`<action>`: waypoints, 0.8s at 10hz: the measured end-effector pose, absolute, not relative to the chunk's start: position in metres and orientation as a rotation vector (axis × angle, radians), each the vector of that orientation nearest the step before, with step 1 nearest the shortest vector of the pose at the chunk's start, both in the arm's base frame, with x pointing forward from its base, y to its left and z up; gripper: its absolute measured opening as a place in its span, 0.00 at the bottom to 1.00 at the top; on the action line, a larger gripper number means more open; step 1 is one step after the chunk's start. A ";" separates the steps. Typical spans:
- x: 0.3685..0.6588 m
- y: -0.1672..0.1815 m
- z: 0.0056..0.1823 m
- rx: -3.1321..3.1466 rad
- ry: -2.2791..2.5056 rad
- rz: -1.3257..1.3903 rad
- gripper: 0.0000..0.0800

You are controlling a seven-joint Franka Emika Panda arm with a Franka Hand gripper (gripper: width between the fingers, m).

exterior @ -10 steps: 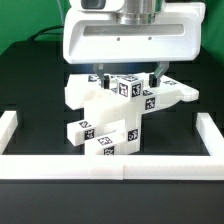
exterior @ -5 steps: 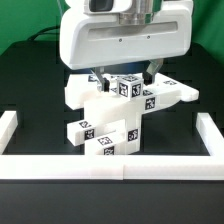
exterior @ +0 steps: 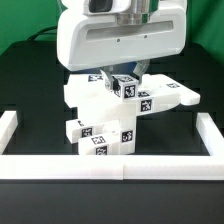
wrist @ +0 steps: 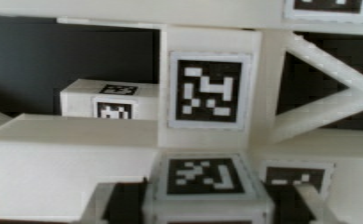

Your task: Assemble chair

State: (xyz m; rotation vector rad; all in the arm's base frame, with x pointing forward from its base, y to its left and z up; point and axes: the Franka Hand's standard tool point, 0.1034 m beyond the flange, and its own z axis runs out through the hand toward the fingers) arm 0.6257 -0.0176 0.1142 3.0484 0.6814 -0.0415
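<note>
— Mid-table, between the border walls [exterior: 20,122], sits the half-built chair [exterior: 110,115], tags facing out.

— And the gripper [exterior: 122,76]?

— Right over it, jaws drawn narrow around a tagged block [exterior: 126,86] on top, apparently gripping it; a finger shows against its side.

— Why there?

— Likely to seat that block. The panel [exterior: 165,97] juts toward the exterior view's right, bars [exterior: 100,135] stacked below as a base.

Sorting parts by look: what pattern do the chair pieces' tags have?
Black-and-white square patterns on the white chair; clearest in the wrist view, on the tags.
</note>
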 end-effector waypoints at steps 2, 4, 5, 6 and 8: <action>0.626 -0.017 0.114 3.077 0.539 -0.040 0.36; 0.626 -0.018 0.114 3.113 0.251 -0.036 0.36; 0.626 -0.019 0.114 3.119 0.142 -0.035 0.36; 0.626 -0.019 0.114 3.122 0.025 -0.034 0.36; 0.626 -0.018 0.114 3.115 -0.181 -0.032 0.36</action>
